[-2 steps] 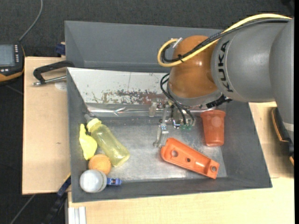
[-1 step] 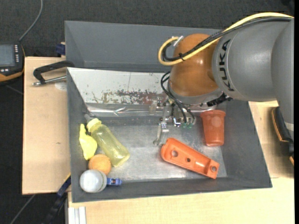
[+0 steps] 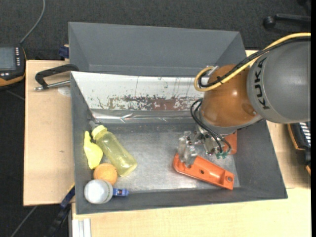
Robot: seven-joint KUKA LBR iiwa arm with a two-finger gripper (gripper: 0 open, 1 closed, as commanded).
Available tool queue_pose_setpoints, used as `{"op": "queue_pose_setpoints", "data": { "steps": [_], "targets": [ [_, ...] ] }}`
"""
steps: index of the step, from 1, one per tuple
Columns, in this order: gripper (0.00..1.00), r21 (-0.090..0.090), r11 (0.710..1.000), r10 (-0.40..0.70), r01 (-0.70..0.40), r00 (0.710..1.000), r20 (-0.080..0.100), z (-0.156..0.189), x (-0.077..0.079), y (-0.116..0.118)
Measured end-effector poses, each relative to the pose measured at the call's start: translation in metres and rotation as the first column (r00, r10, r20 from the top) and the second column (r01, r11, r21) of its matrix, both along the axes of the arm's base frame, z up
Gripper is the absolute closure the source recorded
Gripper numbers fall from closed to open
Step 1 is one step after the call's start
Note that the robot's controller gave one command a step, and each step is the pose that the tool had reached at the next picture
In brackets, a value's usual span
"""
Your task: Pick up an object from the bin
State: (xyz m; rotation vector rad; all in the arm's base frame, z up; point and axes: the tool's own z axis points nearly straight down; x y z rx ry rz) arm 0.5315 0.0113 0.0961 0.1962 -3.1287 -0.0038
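Orange flat piece (image 3: 206,171) sits beneath parted fingers (image 3: 184,150)

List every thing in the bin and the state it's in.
Orange bracket: lying flat, at right.
Gripper: low over the bracket's left end.
Bottle: lying on its side, capped.
Yellow piece: lying against the bottle.
Orange ball: beside the bottle.
White round thing: in the near-left corner.
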Motion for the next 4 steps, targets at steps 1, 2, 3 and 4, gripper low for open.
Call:
{"op": "queue_pose_setpoints", "data": {
  "steps": [1,2,3,4],
  "targets": [
    [1.0,0.0,1.0,0.0,0.0,1.0,0.001,0.0,0.0,0.0],
    [1.0,0.001,0.999,0.036,-0.036,0.999,0.005,-0.004,-0.005,-0.002],
    [0.0,0.0,0.999,-0.043,0.043,0.999,0.001,-0.009,-0.02,-0.054],
    [0.0,0.001,0.999,-0.042,0.042,0.999,0.001,-0.009,-0.02,-0.054]
  ]
}}
